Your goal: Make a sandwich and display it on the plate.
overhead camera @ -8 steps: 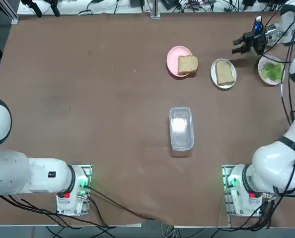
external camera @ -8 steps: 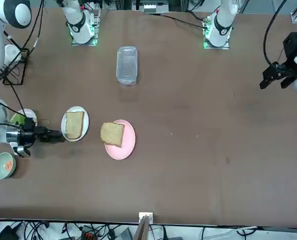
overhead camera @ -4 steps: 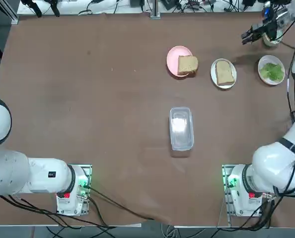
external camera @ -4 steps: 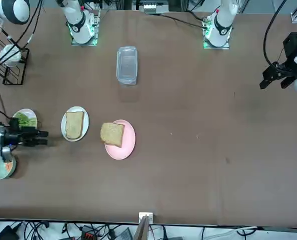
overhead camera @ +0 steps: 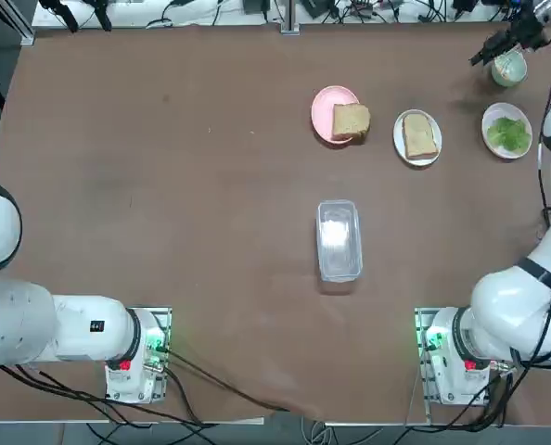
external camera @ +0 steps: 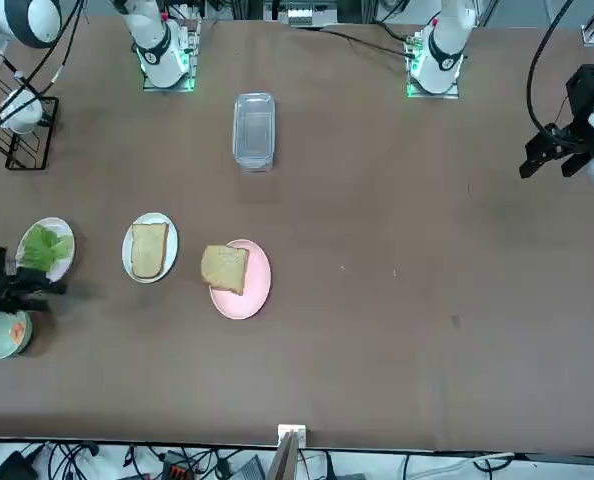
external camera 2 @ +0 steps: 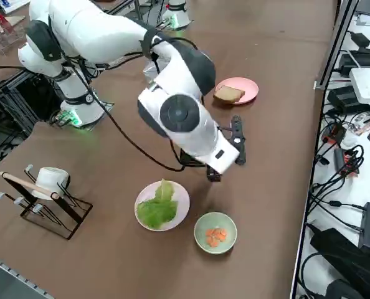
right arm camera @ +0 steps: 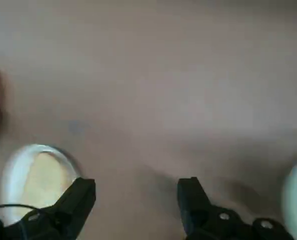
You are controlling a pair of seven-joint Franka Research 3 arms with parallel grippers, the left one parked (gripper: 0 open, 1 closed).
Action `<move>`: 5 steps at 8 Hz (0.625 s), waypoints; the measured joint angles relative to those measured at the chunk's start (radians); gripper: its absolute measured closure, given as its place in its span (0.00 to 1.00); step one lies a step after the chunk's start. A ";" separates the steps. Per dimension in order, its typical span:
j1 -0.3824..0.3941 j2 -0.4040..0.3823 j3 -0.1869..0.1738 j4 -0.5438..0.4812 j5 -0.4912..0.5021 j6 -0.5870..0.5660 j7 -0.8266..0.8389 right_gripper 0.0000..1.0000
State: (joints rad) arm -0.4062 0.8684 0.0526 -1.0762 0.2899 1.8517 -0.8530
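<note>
Three views catch the right gripper (overhead camera: 478,57) only partly. In the top view it sits in the upper right corner, just beside the pale green cup (overhead camera: 508,69), with the wrist cut off by the frame edge. In the front view it is at the far left edge (external camera: 49,289), mostly out of frame, right above the cup (external camera: 4,334).

The wrist view settles the state: jaws spread wide, nothing between the fingers (right arm camera: 81,194), bare brown table (right arm camera: 153,90) in the gap. It is blurred. The white plate (right arm camera: 11,172) with a bread slice on it (right arm camera: 38,177) shows next to one finger. A pale rim at the opposite edge can't be identified.

No sandwich is assembled:
- One bread slice (overhead camera: 419,136) lies on the white plate (overhead camera: 417,158), right of centre in the upper part of the top view.
- The second slice (overhead camera: 351,121) overhangs the right rim of the pink plate (overhead camera: 326,109).
- The lettuce (overhead camera: 508,133) sits alone on a third plate (overhead camera: 491,119) further right.

In the side view the arm's big elbow housing (external camera 2: 184,115) blocks the white plate completely. Only that view shows clearly the orange bits (external camera 2: 217,235) in the cup, centre bottom.

Clear lidded container (overhead camera: 339,239) is mid-table, well apart from the plates. Wire rack holding a white cup (external camera 2: 50,179) is at lower left of the side view.
</note>
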 joint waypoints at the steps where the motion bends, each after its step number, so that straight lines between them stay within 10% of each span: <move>1: 0.004 0.007 0.000 0.000 -0.112 0.069 0.000 0.00; 5: 0.001 0.068 -0.001 -0.002 -0.356 0.268 -0.010 0.03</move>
State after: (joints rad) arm -0.4052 0.9366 0.0516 -1.0781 -0.0664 2.1199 -0.8631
